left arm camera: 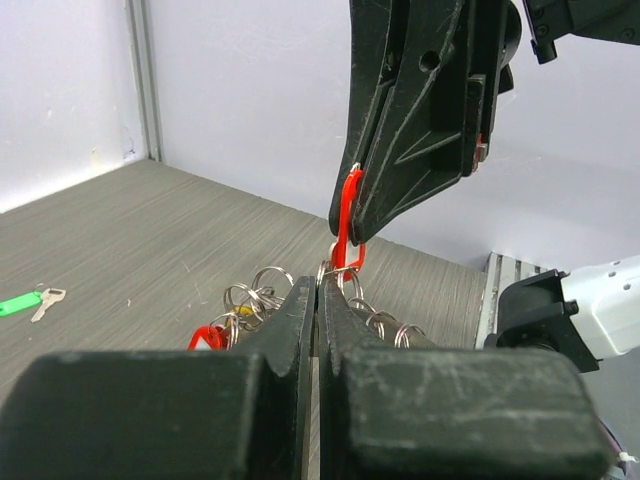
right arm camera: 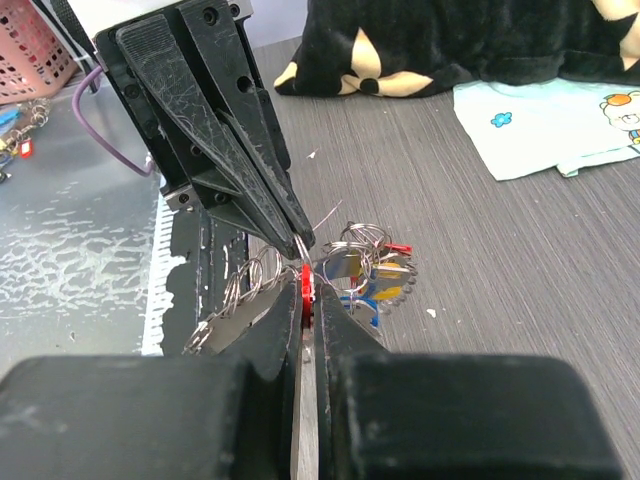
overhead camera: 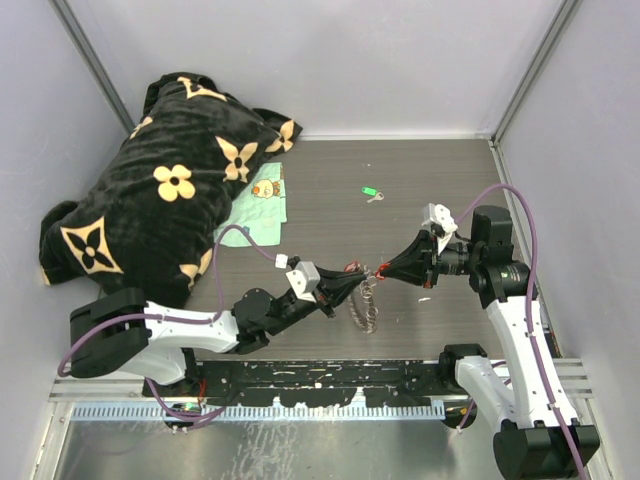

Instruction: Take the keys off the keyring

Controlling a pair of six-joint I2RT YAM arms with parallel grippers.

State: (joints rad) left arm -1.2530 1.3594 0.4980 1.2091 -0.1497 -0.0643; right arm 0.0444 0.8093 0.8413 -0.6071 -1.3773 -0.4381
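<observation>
We're pinching keyring (overhead camera: 366, 308) in left gripper (overhead camera: 352, 281), jaws pressed tight. We're clamping red-tagged key (left arm camera: 346, 220) in right gripper (overhead camera: 386, 268). Keyring is hanging between grippers, over table (overhead camera: 330, 215), other keys (right arm camera: 365, 262) dangling.

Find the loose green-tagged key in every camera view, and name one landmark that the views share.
Top external: the green-tagged key lies right of centre, farther up the picture than the right hand.
Left wrist: it lies at the far left edge, below mid-height.
Right wrist: not in it.
Shared landmark: the red tag pinched in the right hand shows in all three views.
</observation>
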